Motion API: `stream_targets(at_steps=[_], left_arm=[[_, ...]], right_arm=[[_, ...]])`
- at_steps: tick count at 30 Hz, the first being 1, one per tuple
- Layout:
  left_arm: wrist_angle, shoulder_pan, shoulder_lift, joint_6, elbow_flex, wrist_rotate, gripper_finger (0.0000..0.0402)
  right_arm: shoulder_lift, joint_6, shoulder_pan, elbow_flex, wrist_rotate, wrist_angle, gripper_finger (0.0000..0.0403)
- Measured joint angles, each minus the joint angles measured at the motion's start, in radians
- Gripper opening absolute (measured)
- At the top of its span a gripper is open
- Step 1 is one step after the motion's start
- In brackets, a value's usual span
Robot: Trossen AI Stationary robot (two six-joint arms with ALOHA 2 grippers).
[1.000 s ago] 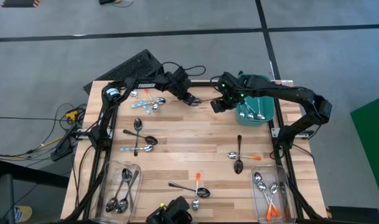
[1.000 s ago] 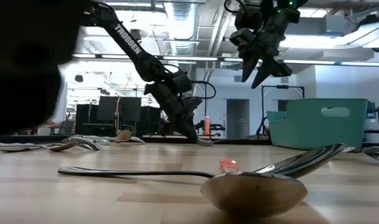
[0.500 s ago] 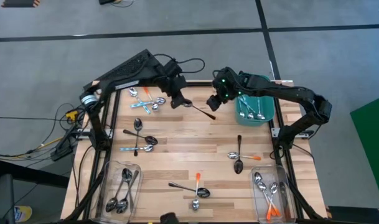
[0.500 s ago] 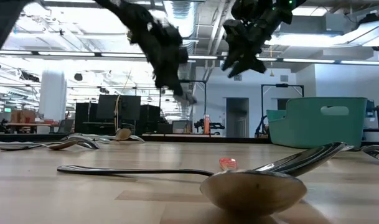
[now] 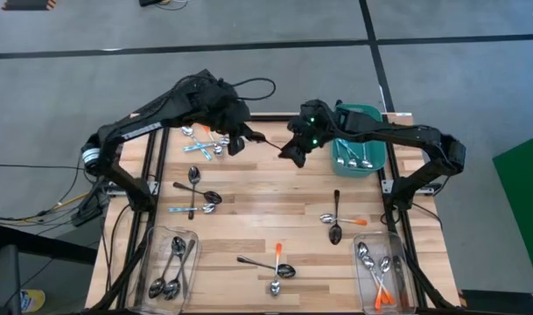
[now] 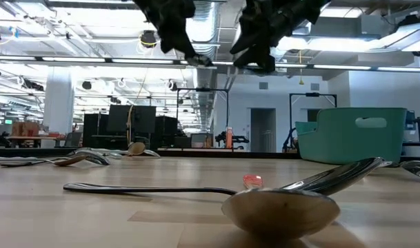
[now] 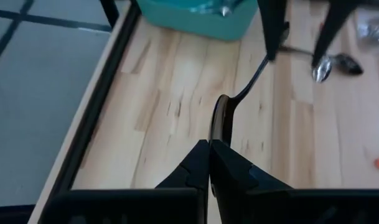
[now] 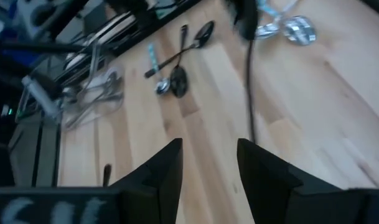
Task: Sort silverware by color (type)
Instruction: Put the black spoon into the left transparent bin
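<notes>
**Two grippers meet over a raised spoon**

Above the far middle of the light wooden bench (image 5: 248, 210), the left gripper (image 5: 241, 140) is clamped on the bowl of a plain dark metal spoon (image 5: 259, 138), holding it in the air with its handle reaching toward the right gripper (image 5: 290, 154). That gripper hangs just beside the handle tip, its fingers (image 8: 164, 171) apart and holding nothing. A teal plastic tub (image 5: 368, 131) stands behind it. Other spoons, with orange, light blue or dark handles, lie scattered on the bench.
</notes>
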Motion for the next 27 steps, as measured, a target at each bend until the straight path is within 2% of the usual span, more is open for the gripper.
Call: stream_targets(at_steps=[3,6,13,14,24,27], left_arm=[[-0.002,-0.012,-0.032,-0.035,0.0,-0.002,0.0],[-0.014,-0.028,-0.05,-0.065,0.0,-0.004,0.0],[-0.047,-0.072,-0.076,-0.088,0.0,-0.008,0.0],[-0.048,-0.079,-0.076,-0.097,0.0,-0.008,0.0],[-0.058,-0.123,-0.083,-0.144,0.0,-0.029,0.0],[-0.059,-0.123,-0.083,-0.144,0.0,-0.03,0.0]], right_arm=[[0.0,-0.011,0.017,0.0,0.0,0.0,0.0169],[0.0,-0.011,0.026,0.0,0.03,0.0,0.0143],[0.0,-0.02,0.026,0.0,0.038,-0.002,0.002],[0.0,-0.03,0.026,0.0,0.032,-0.002,0.0013],[0.0,-0.045,0.046,0.0,0.027,0.004,0.0006],[0.0,-0.045,0.049,0.0,0.04,0.007,0.0017]])
